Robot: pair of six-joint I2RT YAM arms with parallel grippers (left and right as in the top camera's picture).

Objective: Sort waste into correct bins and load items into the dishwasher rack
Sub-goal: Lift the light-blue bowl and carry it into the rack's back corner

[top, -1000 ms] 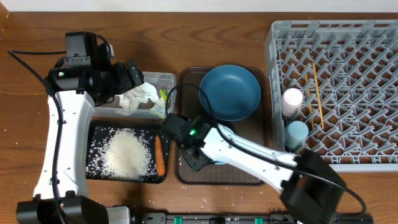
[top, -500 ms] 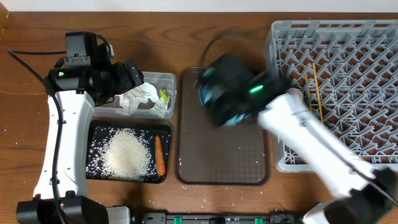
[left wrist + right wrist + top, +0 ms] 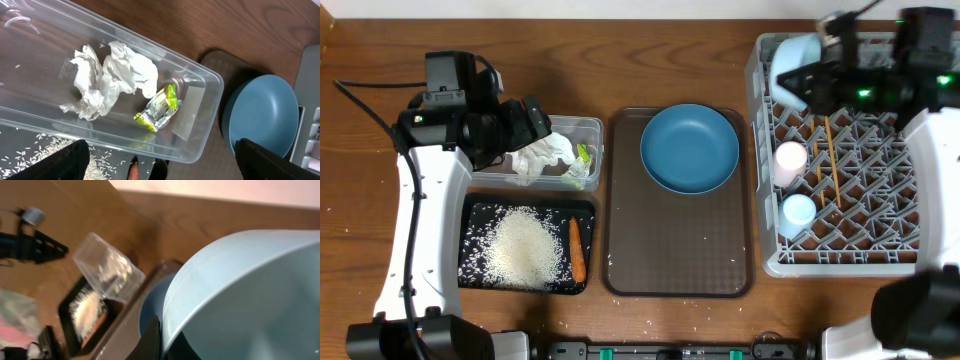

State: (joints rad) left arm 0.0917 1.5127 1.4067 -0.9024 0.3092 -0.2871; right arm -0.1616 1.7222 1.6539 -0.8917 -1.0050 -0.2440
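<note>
- The left wrist view shows the green-and-white wrapper (image 3: 159, 107) just beside the crumpled napkin (image 3: 107, 77) in the clear tub (image 3: 200, 80), below the left gripper (image 3: 162, 150), whose fingers are spread wide.
- The right gripper (image 3: 820, 82), clenched on the small light-blue bowl (image 3: 792, 62), has carried it from the brown tray (image 3: 680, 250) to above the rack (image 3: 880, 200).
- Rice (image 3: 525, 245) and carrot (image 3: 576, 248) lie in the black tray (image 3: 470, 215) on the wooden table (image 3: 670, 60).

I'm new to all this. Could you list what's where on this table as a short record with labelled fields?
Left fingers: open, above clear tub
Right fingers: shut on light-blue bowl, over a rack corner
Clear tub: napkin, wrapper
Black tray: rice, carrot
Brown tray: dark-blue plate
Rack: pink cup, light-blue cup, chopsticks
</note>
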